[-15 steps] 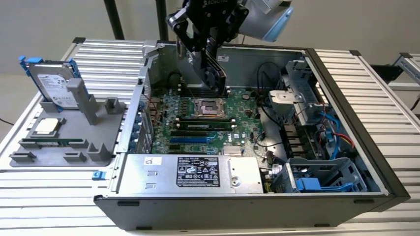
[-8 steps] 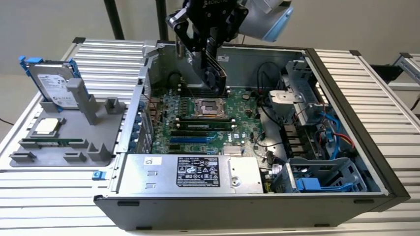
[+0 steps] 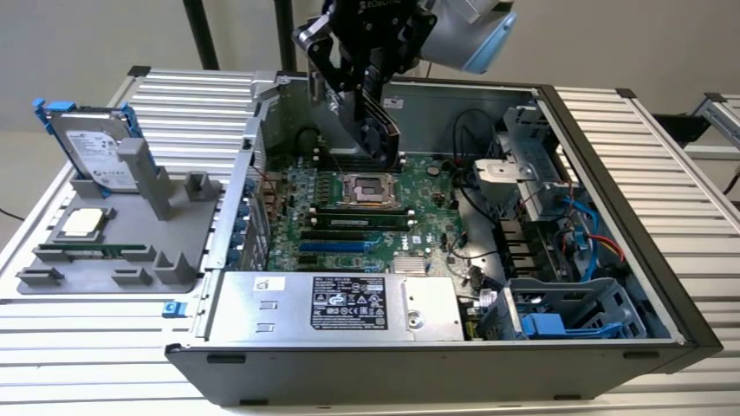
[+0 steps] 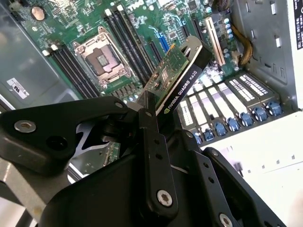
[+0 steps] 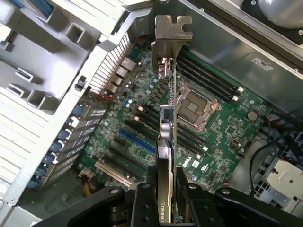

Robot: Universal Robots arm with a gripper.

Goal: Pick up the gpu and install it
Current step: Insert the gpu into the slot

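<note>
The gripper [image 3: 366, 87] has its jaws clamped on the middle of the gpu [image 3: 383, 128]. The card hangs clear above the far part of the motherboard [image 3: 347, 234] inside the open case [image 3: 647, 260]. Its silver bracket [image 5: 173, 29] points away from the wrist, probably so the card can be lined up with a slot.

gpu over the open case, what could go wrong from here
The gripper pinches the gpu around its middle, so it might tilt or slip. It hangs over the motherboard near the bare cpu socket; a drop could damage either. The silver bracket may catch the rear wall on descent.
</note>
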